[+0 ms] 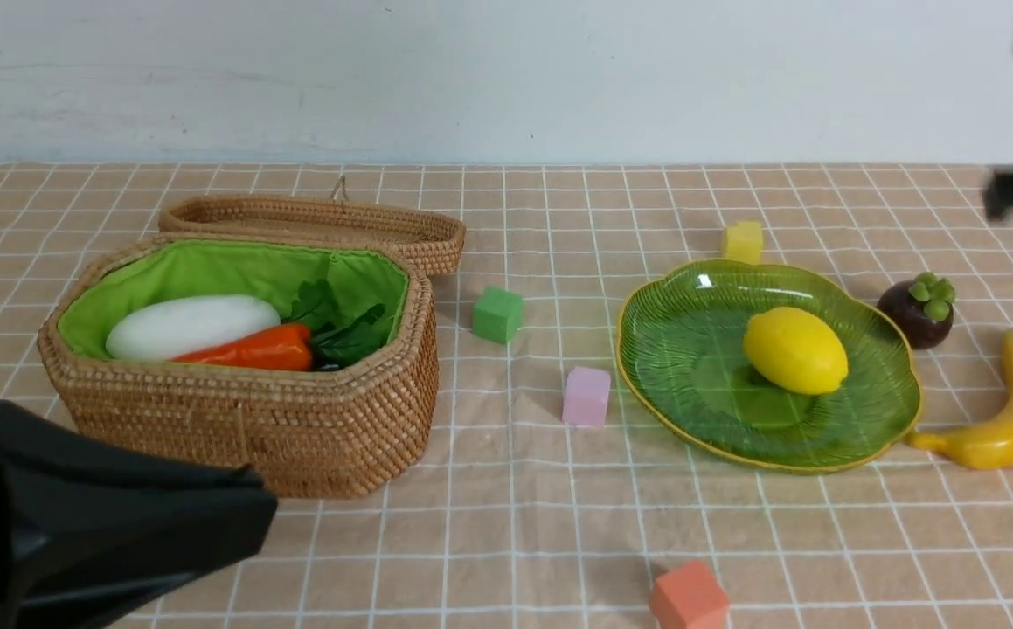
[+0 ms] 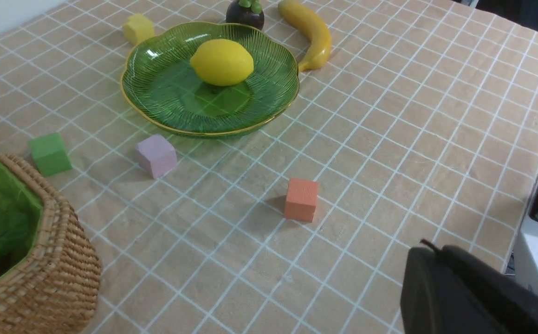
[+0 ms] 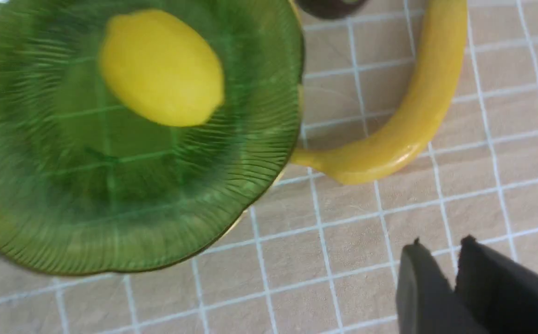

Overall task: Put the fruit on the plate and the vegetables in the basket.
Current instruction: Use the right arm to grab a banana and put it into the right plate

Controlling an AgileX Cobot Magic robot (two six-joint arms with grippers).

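One fruit, the lemon (image 1: 794, 349), is laid on the plate (image 1: 690, 376), while banana (image 1: 1009, 406) and mangosteen (image 1: 917, 310) are left on the worktop just beside its rim, presumably to be lifted next. The right end effector (image 3: 441, 245) is held near the banana, tips almost together with nothing between; the left end effector (image 1: 257, 515) is shut, parked clear beside the basket (image 1: 331, 419), where radish (image 1: 191, 325) and carrot (image 1: 253, 349) are lodged.

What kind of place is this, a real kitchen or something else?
Probably a staged robot test table, not a kitchen: a toy lemon on a plate, foam cubes scattered on a checked tablecloth, and a bare white wall behind.
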